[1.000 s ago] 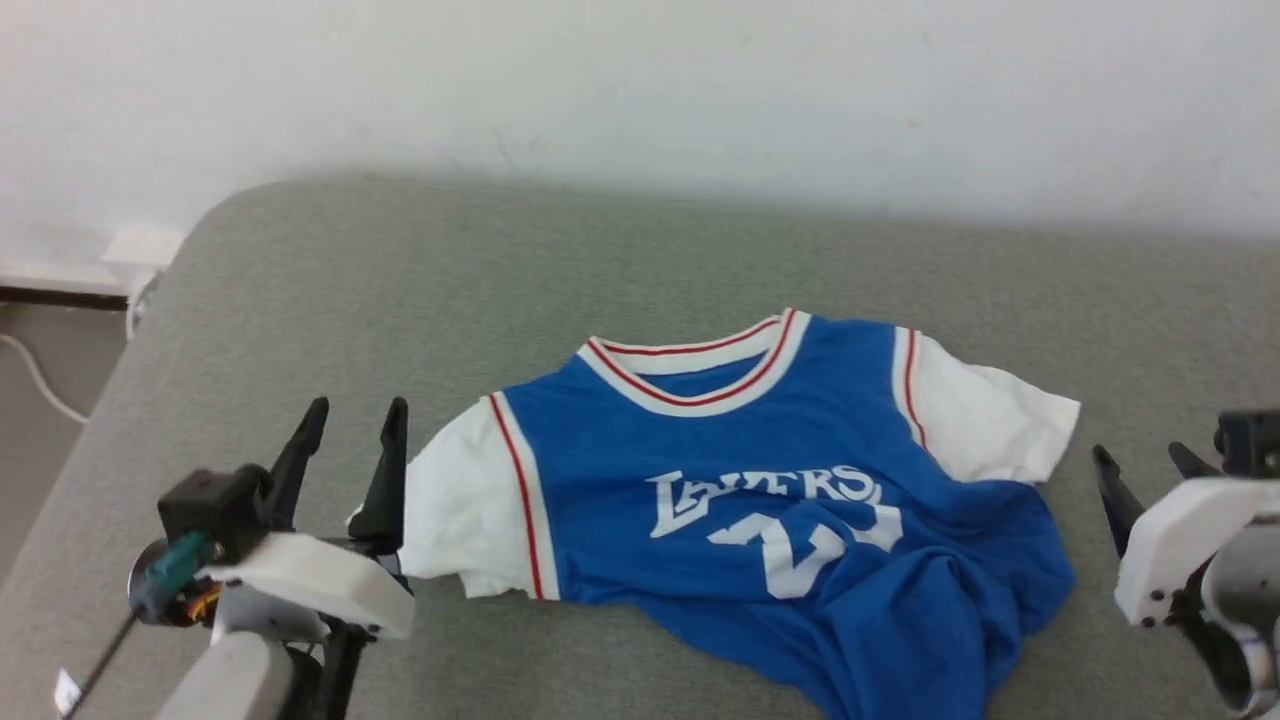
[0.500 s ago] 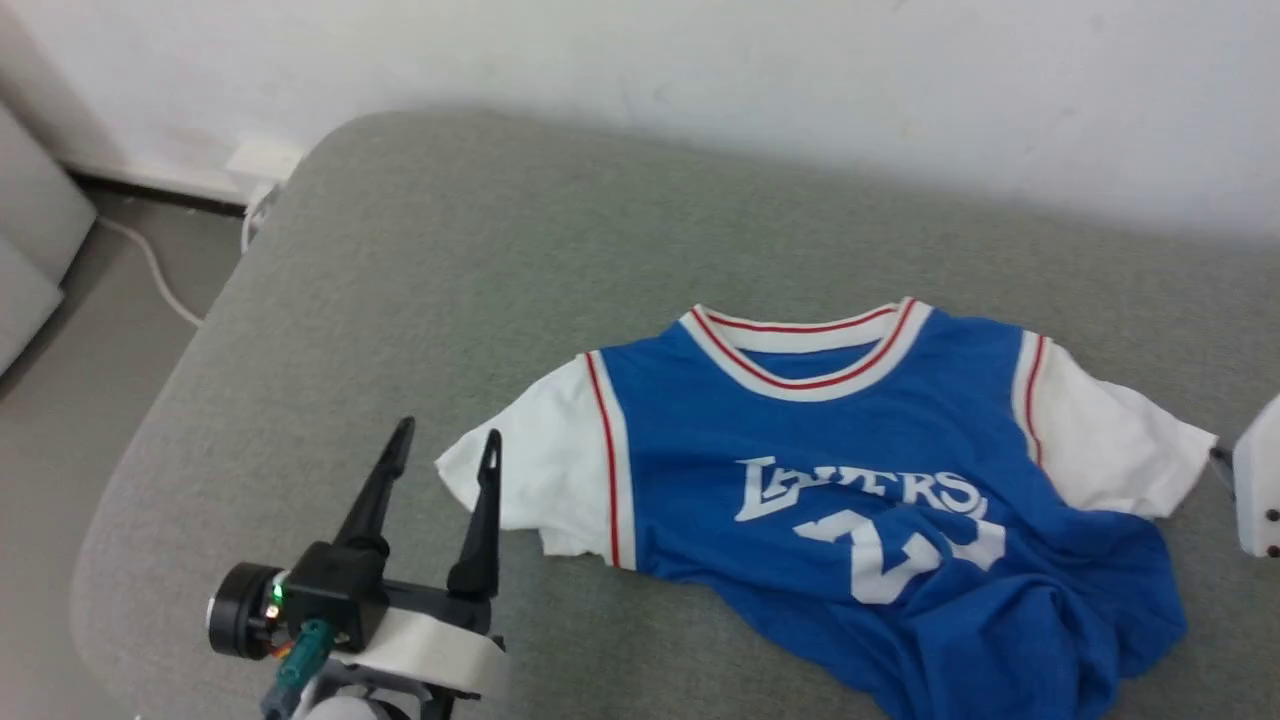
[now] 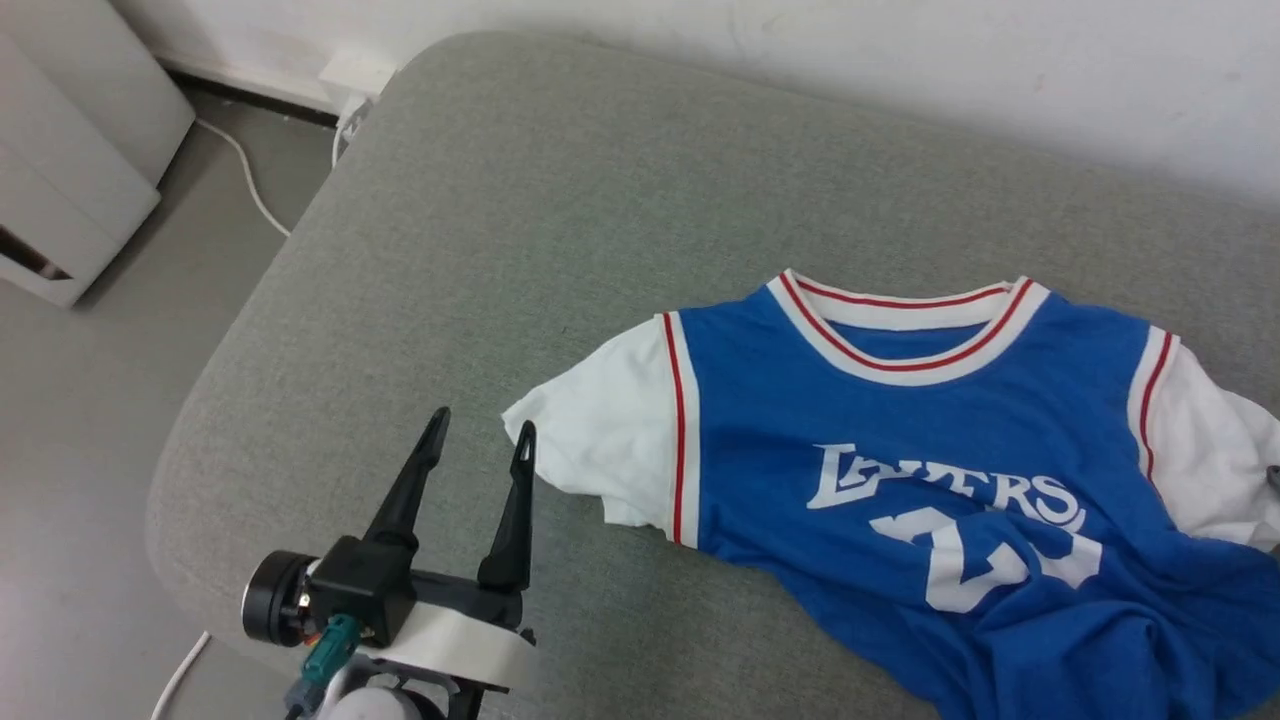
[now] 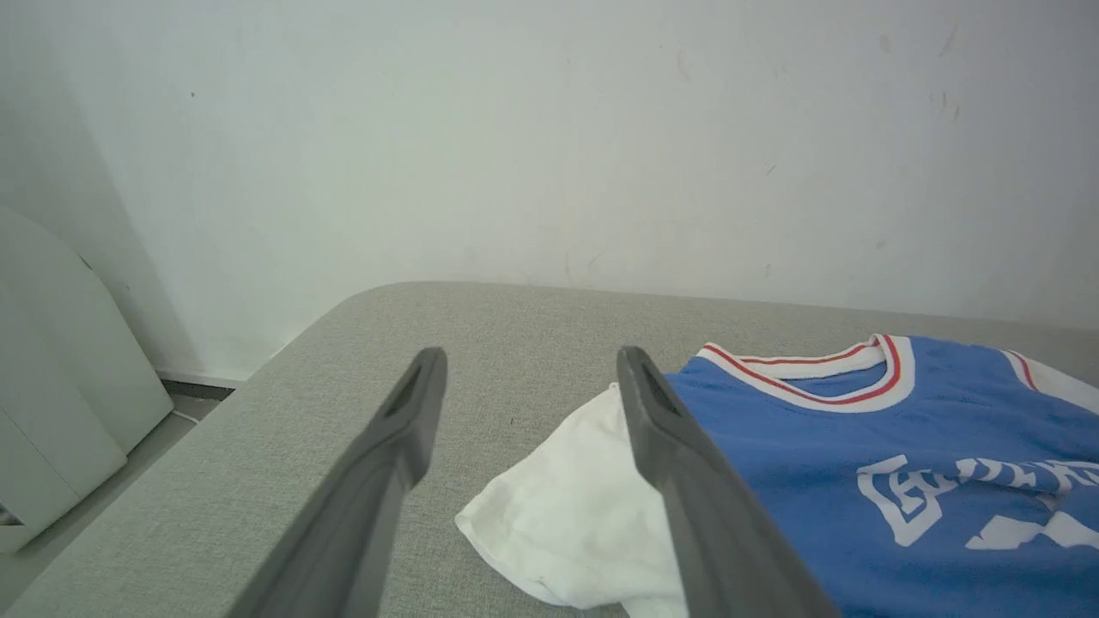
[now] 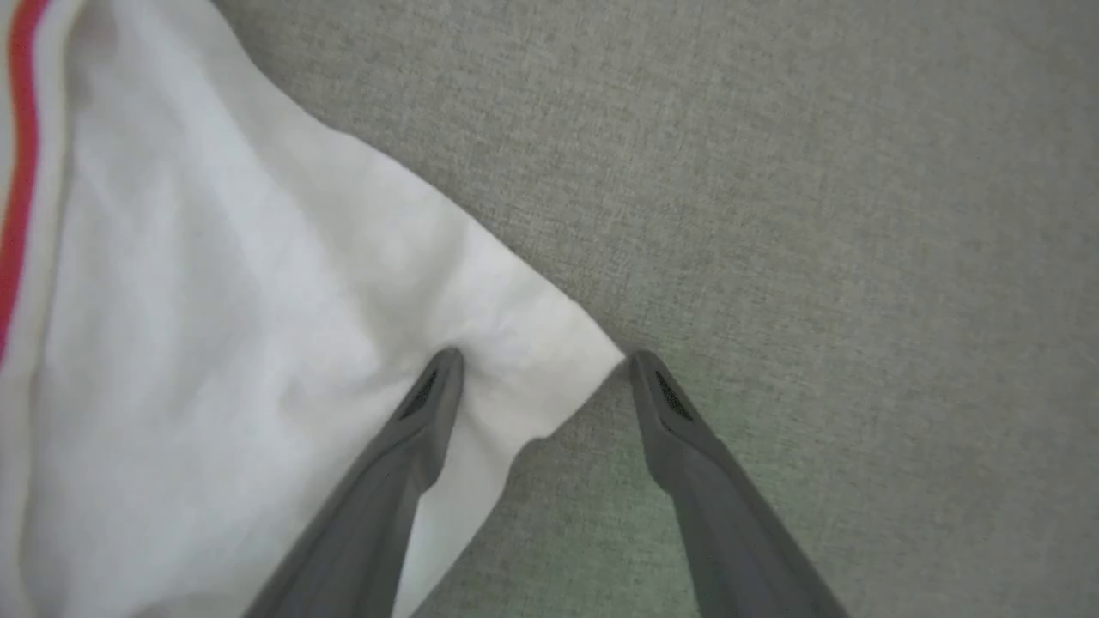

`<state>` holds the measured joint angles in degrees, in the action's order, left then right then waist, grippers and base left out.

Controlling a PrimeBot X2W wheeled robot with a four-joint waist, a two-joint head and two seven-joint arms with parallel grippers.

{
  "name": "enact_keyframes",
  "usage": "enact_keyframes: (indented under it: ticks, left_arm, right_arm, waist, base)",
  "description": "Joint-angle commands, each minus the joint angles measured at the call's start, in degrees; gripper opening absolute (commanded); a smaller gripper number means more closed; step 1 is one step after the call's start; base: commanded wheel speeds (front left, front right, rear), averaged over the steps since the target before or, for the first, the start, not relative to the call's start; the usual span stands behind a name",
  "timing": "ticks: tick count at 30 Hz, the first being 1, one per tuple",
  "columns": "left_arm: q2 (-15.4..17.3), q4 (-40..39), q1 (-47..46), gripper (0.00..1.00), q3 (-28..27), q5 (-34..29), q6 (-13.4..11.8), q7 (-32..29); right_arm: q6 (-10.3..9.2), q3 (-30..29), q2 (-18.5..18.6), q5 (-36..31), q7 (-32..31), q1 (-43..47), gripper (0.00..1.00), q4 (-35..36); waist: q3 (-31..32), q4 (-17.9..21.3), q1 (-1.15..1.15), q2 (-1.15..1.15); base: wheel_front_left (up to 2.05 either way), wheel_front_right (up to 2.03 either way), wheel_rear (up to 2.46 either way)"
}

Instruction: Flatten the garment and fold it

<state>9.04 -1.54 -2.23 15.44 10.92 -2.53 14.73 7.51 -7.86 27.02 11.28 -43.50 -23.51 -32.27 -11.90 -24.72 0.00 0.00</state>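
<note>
Grey padded surface (image 3: 560, 200) below white wall (image 3: 800, 60), blue garment (image 3: 900, 420) lay rumpled on it, left gripper (image 3: 482, 425) gaped empty just beside garment's white sleeve (image 3: 610, 440), right gripper (image 5: 543, 359) gaped empty, straddling corner of other sleeve (image 5: 258, 300)

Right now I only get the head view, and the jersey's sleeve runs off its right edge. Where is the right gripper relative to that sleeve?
Observer: In the right wrist view, the right gripper straddles the outer corner of the white sleeve: one finger over cloth, one over the grey cushion.
Operator: Is it gripping?
Observer: No. The jaws stand open, the corner unpinched between the fingertips.
Operator: And the other arm?
Observer: The left wrist view has the left gripper pointing at the wall, bare cushion between its fingertips; the other sleeve lies below, partly hidden by one finger.
</note>
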Motion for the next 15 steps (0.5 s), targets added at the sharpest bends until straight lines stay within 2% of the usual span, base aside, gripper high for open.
enact_keyframes:
  ticks: [1, 2, 3, 4, 7, 10, 15]
  left_arm:
    - [-0.6, 0.4, 0.5, 1.00, -0.9, -0.7, 0.6, 0.3]
    - [-0.8, 0.6, 0.6, 1.00, -1.4, -0.9, 0.9, 0.3]
    - [-1.0, 0.7, 0.7, 1.00, -2.0, -1.2, 1.1, 0.3]
    - [-1.1, 0.9, 0.8, 1.00, -2.4, -1.5, 1.4, 0.3]
    - [-1.3, 1.5, 1.1, 1.00, -3.4, -2.4, 2.1, 0.3]
    - [-1.5, 1.5, 1.5, 1.00, -4.7, -2.8, 2.7, 0.3]
    - [-1.4, 1.7, 2.4, 1.00, -5.9, -3.4, 3.6, 0.3]
  right_arm:
    - [-0.02, 1.1, -1.7, 0.8, 0.3, 1.3, 1.00, -2.0]
    - [-0.02, 1.6, -1.9, 1.1, 0.9, 1.6, 1.00, -2.4]
    - [-0.02, 2.2, -2.1, 1.4, 1.5, 1.9, 0.58, -2.7]
    - [-0.02, 3.1, -2.2, 1.4, 2.4, 2.2, 0.02, -2.8]
    - [-0.02, 6.3, -0.7, 0.2, 5.6, 3.3, 0.00, -2.3]
    - [-0.02, 6.1, -0.4, 0.2, 9.4, 3.9, 0.00, -2.1]
    - [-0.02, 4.8, 0.9, -0.9, 12.0, 5.4, 0.00, -1.8]
  waist:
    - [-0.5, -0.8, 0.00, 0.00]
    - [-0.3, -0.7, 0.00, 0.00]
    - [0.1, -0.4, 0.00, 0.00]
    - [0.5, 0.0, 0.00, 0.00]
    - [2.1, 1.2, 0.00, 0.00]
    - [4.1, 3.1, 0.00, 0.00]
    - [6.5, 5.6, 0.00, 0.00]
  base:
    - [0.00, 0.00, 0.00]
    - [0.00, 0.00, 0.00]
    - [0.00, 0.00, 0.00]
    - [0.00, 0.00, 0.00]
    - [0.00, 0.00, 0.00]
    - [0.00, 0.00, 0.00]
    - [0.00, 0.00, 0.00]
